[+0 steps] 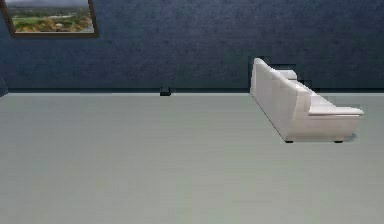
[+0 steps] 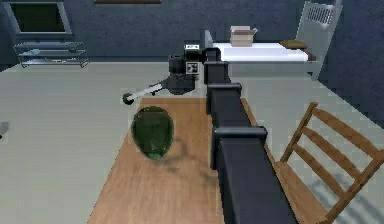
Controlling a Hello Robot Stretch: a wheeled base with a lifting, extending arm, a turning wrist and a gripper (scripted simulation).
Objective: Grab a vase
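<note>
The vase point(image 2: 153, 133), a round green glass one, stood upright on the wooden surface point(image 2: 125, 195) in the arm side view. It was close below the fingers point(image 2: 145, 91) in the picture and a little toward their wrist end rather than their tips. It was near the surface's far end, on the side of the arm point(image 2: 235, 140) to which the fingers pointed, which looked like a sensible spot for a sideways approach.

The fingers held nothing, since only bare floor point(image 2: 60, 100) lay behind their tips. They pointed away from the arm toward the view's left, slanting slightly down, and in the picture they sat beyond the vase, out past the surface's far edge. Whether they were above the vase's height or level with it could not be told. The arm lay stretched across the surface alongside the vase, probably so that the fingers could be brought in at its body from the far side. By that reading the grasp was not yet made. The next move would likely call for drawing the arm in and lowering it carefully, because smooth rounded glass could slip or tip if nudged off-centre.

A wooden chair point(image 2: 335, 150) stood on the arm's other side, well apart from the fingers, and a bed point(image 2: 265, 57) lay far beyond them.
</note>
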